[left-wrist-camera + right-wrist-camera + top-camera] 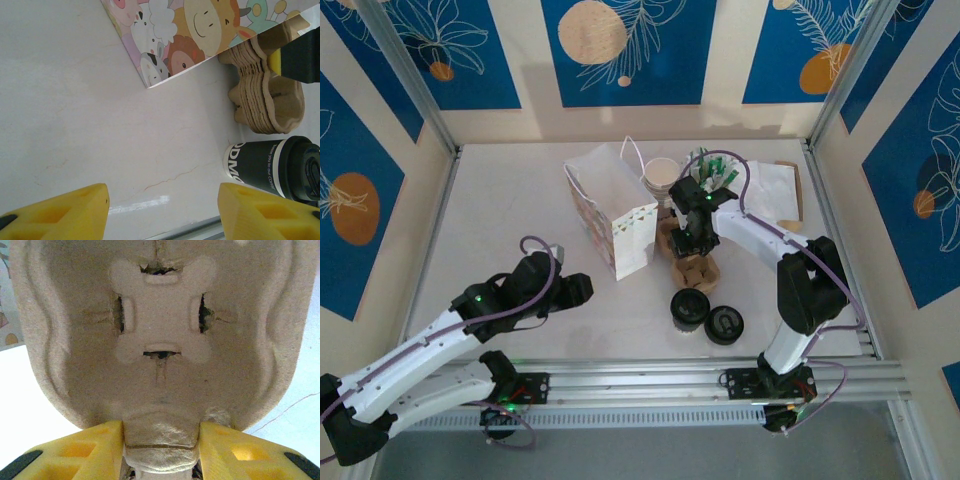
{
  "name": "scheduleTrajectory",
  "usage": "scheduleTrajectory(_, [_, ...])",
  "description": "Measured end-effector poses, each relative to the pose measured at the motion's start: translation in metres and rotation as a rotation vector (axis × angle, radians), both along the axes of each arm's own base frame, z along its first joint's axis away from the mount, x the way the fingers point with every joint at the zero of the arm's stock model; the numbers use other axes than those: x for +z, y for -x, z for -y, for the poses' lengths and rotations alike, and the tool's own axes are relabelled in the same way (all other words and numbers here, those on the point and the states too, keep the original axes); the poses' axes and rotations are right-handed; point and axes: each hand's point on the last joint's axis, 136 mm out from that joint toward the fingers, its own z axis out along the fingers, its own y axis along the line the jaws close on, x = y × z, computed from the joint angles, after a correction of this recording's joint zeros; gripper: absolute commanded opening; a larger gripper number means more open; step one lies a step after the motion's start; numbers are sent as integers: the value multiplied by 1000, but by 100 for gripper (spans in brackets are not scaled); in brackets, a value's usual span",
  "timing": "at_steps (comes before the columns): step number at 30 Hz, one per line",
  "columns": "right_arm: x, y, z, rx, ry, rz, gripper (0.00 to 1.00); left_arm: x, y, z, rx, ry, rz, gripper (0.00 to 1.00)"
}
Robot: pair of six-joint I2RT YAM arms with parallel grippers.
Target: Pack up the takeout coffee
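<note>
Coffee: upright on the worktop near its front edge, just in front of the stack of carriers, with a loose lid just beside it; not held.
Right pincer: closed on the middle bridge of a pulp carrier, one yellow finger on each side of the bridge.
Left pincer: moderately wide, nothing between the fingers, well above bare worktop, pointed toward the coffee.
Bag: standing with mouth up, left of the stack; paper cups behind.
Step, as judged: taking one carrier off the stack, to seat the coffee in it before the bag.
Doubt: possibly more than one carrier caught in the grip; edge too blurred this close to tell.
Good way: lift straight and slowly, bridge kept flat between the fingers, so that the nested carriers below remain down.
Next need: carrier set flat on free worktop, wells up, clear of lid and coffee.
Risk: thin pulp bridge, easy to tear under a hard squeeze; coffee close to the stack, easy to knock.
</note>
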Motion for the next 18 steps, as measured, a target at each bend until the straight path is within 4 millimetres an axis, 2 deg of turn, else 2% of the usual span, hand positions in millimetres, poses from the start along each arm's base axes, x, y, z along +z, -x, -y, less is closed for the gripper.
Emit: scheduleTrajectory(18, [11,4,1,-27,-44,-6,40,6,1,-2,0,20,18,59])
